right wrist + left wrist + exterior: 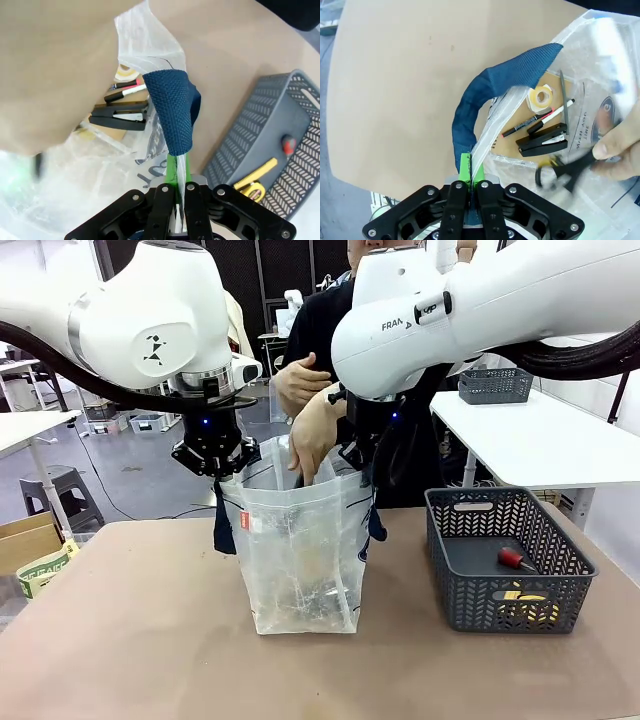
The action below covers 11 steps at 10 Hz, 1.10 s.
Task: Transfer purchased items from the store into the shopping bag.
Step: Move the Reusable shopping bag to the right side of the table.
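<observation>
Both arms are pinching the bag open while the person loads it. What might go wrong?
The person's hand is inside the shopping bag with scissors; any arm motion may jerk the bag against them.
The left gripper and right gripper pinch thin plastic at the strap handles; it might slip or tear as weight is added.

This looks like a robotics laboratory. A white left arm [150,320] and a right arm [500,300] work over a brown table [120,640]. Behind them are a white work table [540,440], a grey stool [62,490], a cardboard box [25,540] and a bare grey floor [140,475].
</observation>
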### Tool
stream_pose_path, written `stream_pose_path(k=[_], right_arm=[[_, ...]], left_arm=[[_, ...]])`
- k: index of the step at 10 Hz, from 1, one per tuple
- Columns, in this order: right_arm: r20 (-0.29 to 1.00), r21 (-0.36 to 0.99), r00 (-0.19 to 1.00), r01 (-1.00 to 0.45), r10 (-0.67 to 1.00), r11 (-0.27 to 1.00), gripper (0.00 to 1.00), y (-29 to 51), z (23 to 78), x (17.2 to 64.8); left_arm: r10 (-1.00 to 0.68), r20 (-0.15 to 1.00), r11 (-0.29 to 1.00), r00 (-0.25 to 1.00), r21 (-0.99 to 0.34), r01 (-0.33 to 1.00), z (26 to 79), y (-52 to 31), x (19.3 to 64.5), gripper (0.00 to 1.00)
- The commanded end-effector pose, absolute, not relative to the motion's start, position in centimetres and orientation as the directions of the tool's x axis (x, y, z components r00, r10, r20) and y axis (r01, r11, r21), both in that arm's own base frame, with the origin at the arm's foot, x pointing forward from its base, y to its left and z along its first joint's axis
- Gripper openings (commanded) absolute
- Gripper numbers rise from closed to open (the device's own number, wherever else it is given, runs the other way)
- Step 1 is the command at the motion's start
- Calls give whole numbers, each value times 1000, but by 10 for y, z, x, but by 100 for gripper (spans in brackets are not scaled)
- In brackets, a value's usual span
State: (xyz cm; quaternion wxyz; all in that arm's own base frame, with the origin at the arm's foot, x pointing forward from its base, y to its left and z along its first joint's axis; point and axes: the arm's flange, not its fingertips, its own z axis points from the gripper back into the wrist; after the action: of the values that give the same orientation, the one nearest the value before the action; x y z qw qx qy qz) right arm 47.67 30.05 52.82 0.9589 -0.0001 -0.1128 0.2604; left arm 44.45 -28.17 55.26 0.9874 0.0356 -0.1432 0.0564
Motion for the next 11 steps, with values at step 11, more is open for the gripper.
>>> stream_pose_path(k=[11], right_arm=[[219, -59, 838, -499, 499, 864, 0, 301, 529, 477]], left_arm=[[103, 288, 991, 952, 53, -124, 553, -281, 445, 0]])
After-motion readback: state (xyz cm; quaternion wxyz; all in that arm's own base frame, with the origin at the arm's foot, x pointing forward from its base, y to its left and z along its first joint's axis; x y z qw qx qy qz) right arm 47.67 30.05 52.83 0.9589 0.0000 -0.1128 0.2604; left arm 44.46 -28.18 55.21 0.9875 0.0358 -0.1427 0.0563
